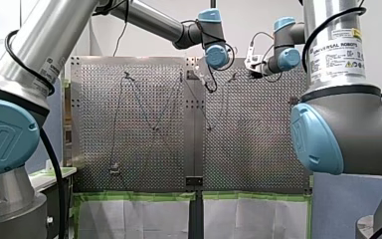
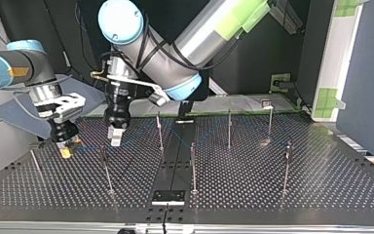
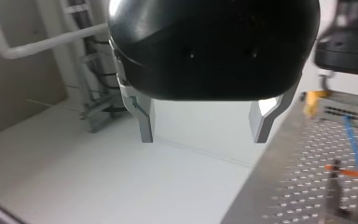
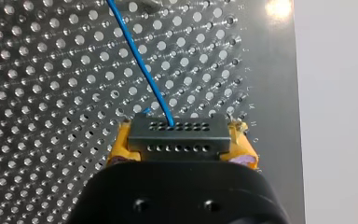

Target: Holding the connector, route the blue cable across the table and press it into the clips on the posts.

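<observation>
My right gripper (image 4: 182,148) was clamped on the small grey rectangular connector (image 4: 179,132) (rigid, the sound place to hold). The thin blue cable (image 4: 142,70), likely light and limp, ran off over the perforated metal counter (image 4: 37,70). Alongside, the fingers of my left gripper (image 3: 204,123) stood apart, empty.

wall (image 1: 248,15): pale, plain | floor (image 3: 74,177): light grey | partition (image 2: 370,73): blue-grey, top view's right | green tape (image 1: 139,195): along tabletop (image 1: 144,169) edge | white pipe (image 3: 42,44): beside wall
</observation>
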Robot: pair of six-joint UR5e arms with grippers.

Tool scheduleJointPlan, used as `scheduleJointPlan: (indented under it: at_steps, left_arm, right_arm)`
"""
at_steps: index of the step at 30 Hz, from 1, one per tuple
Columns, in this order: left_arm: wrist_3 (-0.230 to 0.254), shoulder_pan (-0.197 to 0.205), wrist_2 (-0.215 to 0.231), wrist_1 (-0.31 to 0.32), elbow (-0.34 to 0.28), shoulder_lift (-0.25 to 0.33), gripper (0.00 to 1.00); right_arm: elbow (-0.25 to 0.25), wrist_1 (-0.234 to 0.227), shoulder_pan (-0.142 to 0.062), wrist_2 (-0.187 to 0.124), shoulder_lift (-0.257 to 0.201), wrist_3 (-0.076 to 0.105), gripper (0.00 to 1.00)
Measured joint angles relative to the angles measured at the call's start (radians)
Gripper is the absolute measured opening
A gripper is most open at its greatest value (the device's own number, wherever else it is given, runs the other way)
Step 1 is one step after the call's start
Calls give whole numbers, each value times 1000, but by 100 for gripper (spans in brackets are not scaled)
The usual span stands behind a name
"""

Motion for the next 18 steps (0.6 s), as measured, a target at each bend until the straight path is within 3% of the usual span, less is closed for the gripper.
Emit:
scheduleJointPlan:
  at_steps: [9,14,18]
  left_arm:
    - [-12,6,-57,88,-88,88,100]
    - [-43,7,-98,139,-139,139,100]
    - [-58,7,-103,178,-178,178,100]
  right_arm:
    - [2,2,6,2,1,-5,0]
    - [2,5,9,3,1,-6,0]
    - [2,6,10,8,1,-7,0]
